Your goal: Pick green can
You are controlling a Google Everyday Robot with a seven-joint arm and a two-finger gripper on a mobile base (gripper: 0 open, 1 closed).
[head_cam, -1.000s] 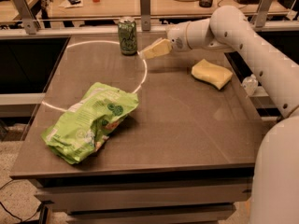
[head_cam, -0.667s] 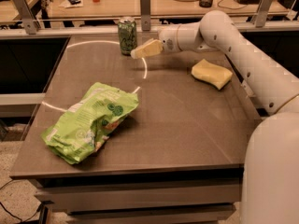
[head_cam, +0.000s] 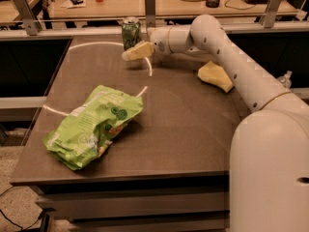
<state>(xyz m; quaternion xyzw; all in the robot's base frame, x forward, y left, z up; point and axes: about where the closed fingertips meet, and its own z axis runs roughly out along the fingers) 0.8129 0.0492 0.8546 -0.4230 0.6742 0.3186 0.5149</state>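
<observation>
The green can (head_cam: 130,31) stands upright at the far edge of the dark table (head_cam: 183,129), left of centre. It is dark green with pale markings and a silver top rim. My gripper (head_cam: 129,54) reaches in from the right on the white arm (head_cam: 212,42). Its pale tip sits right at the can's lower front and covers the can's base. I cannot tell whether it touches the can.
A large light-green chip bag (head_cam: 94,127) lies at the front left of the table. A yellow sponge (head_cam: 216,75) lies at the right, under the arm. A rail with metal posts (head_cam: 150,4) runs behind the table's far edge, with a cluttered desk beyond.
The gripper has moved left along the table's far side, from clear of the can to right up against its lower front. The can, bag and sponge have not moved.
</observation>
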